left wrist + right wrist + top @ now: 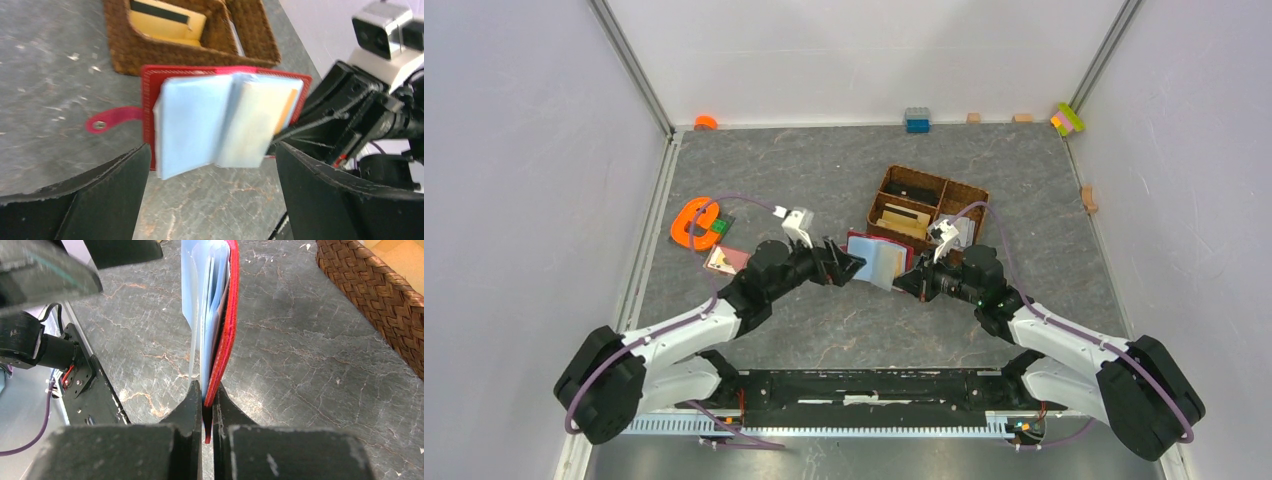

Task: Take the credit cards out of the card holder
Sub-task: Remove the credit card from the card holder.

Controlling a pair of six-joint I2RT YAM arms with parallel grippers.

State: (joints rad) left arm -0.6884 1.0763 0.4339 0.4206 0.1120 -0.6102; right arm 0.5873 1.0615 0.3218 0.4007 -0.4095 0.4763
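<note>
Right fingers (196,397): closed tight on the lower edge of the card holder (227,330), pinching the red cover and the clear sleeves together.
Left fingers (849,267): spread wide, both to the left of the holder, touching neither it nor the sleeves.
Card holder, place: between the two arms near the middle of the table (844,170), just in front of the basket, carried on edge by the right fingers; I cannot tell whether it touches the table.
Card holder, build: red leather-like cover with stitched edges, roughly square, lying open; a narrow red strap with a metal snap sticks out on the side away from the right fingers.
Card holder, contents: a fan of pale blue, glossy plastic sleeves bound at the spine; the credit cards (286,107) sit inside them, one showing as an orange-tan strip at the sleeve edge nearest the right fingers, the others blurred.
Basket (150,50): brown woven wicker, rectangular, split into compartments.
Basket, contents: one compartment holds flat tan-yellow cards, one with a dark stripe; pale flat pieces lie in the next, too hidden to name.
Table surface: dark grey, stone-like, veined with pale and rust cracks.
Left of the arms: an orange plastic loop (694,222) and a flat pink piece (727,260).
</note>
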